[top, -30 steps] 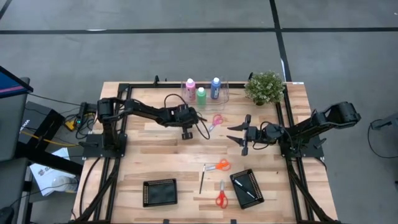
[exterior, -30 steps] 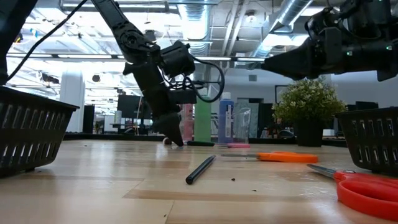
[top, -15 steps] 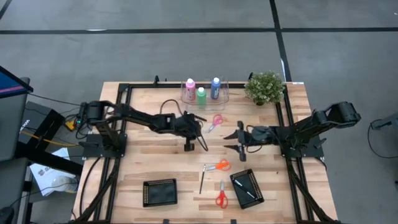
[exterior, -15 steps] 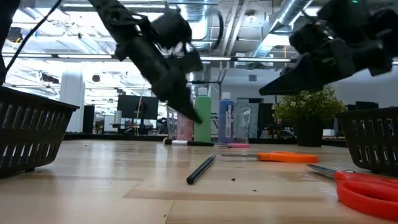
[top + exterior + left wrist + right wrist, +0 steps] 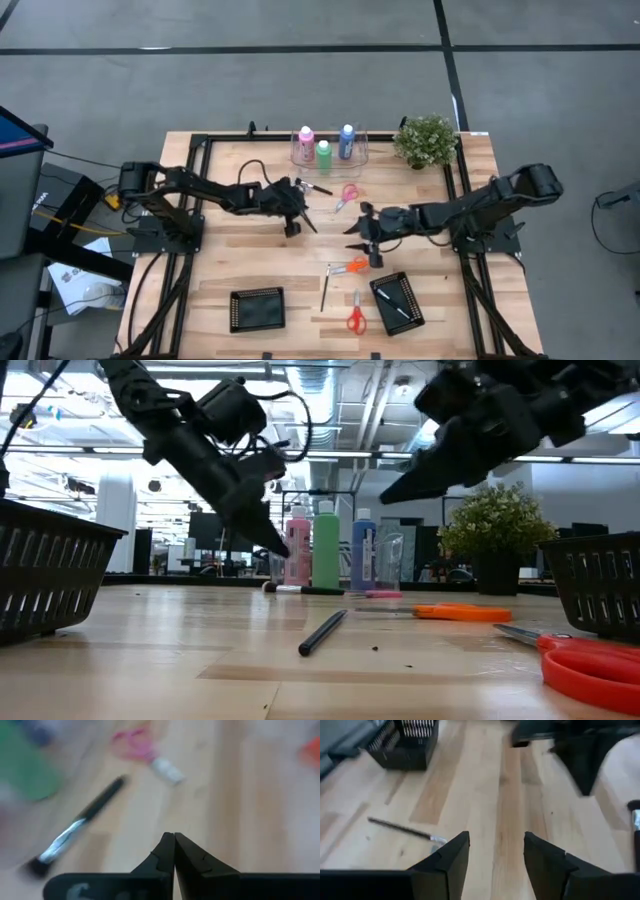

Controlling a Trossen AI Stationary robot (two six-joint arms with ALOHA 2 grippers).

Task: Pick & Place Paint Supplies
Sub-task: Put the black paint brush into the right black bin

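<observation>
Pink [image 5: 306, 137], green [image 5: 323, 152] and blue [image 5: 347, 140] paint bottles stand upright in a clear tray at the table's far middle. One dark brush [image 5: 313, 187] lies flat on the table in front of them, and it also shows in the left wrist view [image 5: 80, 827]. Another brush [image 5: 325, 288] lies flat nearer the front edge, and a third lies in the right black basket [image 5: 397, 302]. My left gripper [image 5: 291, 229] is shut and empty above the table, near the first brush. My right gripper [image 5: 360, 238] is open and empty above the table's middle; it shows in its own wrist view [image 5: 495, 851].
Pink scissors [image 5: 346, 195], orange scissors [image 5: 352, 266] and red scissors [image 5: 354, 312] lie on the table. A second black basket [image 5: 257, 309] stands at the front left. A potted plant [image 5: 426, 140] stands at the far right.
My left gripper has risen from just above the table, swung toward the right and then drawn back toward the left edge, staying shut. My right gripper has gone toward the table's left and near edges, over the middle, staying open.
</observation>
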